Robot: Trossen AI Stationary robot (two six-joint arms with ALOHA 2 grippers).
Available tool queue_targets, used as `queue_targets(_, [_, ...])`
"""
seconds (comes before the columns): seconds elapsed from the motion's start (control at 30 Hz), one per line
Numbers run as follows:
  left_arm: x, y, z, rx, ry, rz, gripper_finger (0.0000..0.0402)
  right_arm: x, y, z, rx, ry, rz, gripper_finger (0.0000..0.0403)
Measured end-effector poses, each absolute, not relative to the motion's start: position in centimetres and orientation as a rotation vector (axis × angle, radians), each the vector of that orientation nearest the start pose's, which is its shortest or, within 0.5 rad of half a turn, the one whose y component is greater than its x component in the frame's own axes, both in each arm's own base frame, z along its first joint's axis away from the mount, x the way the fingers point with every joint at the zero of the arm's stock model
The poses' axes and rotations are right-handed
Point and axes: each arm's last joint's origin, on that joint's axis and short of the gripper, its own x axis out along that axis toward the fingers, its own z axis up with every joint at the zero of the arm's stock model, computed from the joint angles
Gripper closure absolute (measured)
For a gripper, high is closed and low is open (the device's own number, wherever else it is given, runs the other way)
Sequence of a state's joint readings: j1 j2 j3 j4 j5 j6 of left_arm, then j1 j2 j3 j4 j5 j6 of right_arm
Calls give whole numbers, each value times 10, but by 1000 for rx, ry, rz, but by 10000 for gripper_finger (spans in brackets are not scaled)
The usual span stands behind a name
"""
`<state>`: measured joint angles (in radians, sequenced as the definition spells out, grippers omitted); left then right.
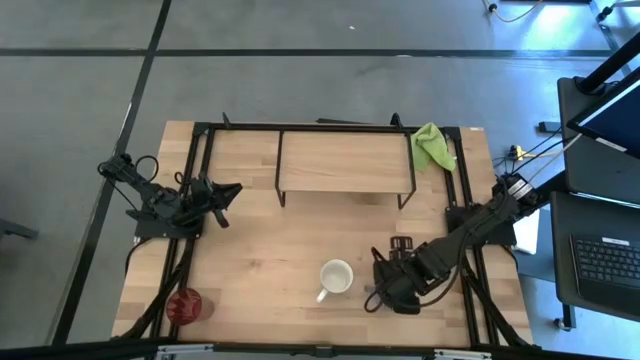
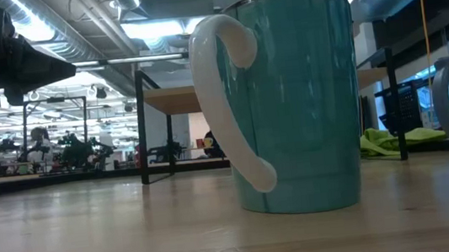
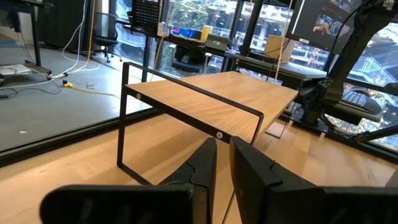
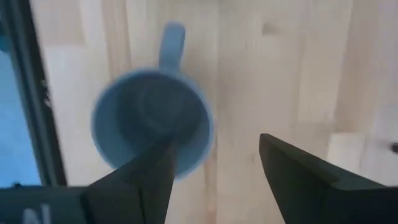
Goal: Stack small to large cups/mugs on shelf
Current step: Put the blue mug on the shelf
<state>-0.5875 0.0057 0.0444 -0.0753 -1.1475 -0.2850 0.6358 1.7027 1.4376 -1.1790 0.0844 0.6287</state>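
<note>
The shelf [image 1: 345,165] stands at the far middle of the table [image 1: 260,250], its light-wood board bare on thin dark legs. Just off the shelf's right end lies a crumpled green cloth [image 1: 432,145].

All three vessels sit on the table, on the near side of the shelf. The mid-size mug [image 1: 336,278] stands upright, well forward of the shelf's middle. From above it looks white; in the low view its wall is teal with a white handle [image 2: 230,100], and the shelf shows behind it. The red tumbler [image 1: 186,305] stands far forward and left of the shelf, near the table's front left corner, well apart from the mugs.

The right tool [image 1: 390,288] hangs forward of the shelf's right half, just beside the mid-size mug. Its wrist view looks straight down on the small mug [image 4: 146,109], which stands upright with its mouth open. The tool's fingers [image 4: 298,174] are partly open. One finger overlaps the mug's rim in that view and the other stands clear over bare wood. I cannot tell whether either finger touches the mug. In the high view the arm hides this mug.

The left tool [image 1: 220,195] waits off the shelf's left end, pointing at it. Its fingers [image 3: 249,171] are pressed nearly together, with only a slim gap and nothing between them.
</note>
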Motion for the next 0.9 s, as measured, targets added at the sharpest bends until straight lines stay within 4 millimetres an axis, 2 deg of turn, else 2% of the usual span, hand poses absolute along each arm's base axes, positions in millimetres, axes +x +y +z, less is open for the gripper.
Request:
queue_targets(0.23, [80,-21,172,-249,-56,560,360,278,184,244,44,1398,46,171])
queue_targets(0.57, [80,-21,172,-249,-56,559,360,272,176,227,-8,1532,84,171])
queue_targets(0.9, [80,-21,172,-249,-56,559,360,274,178,226,34,1503,72,171])
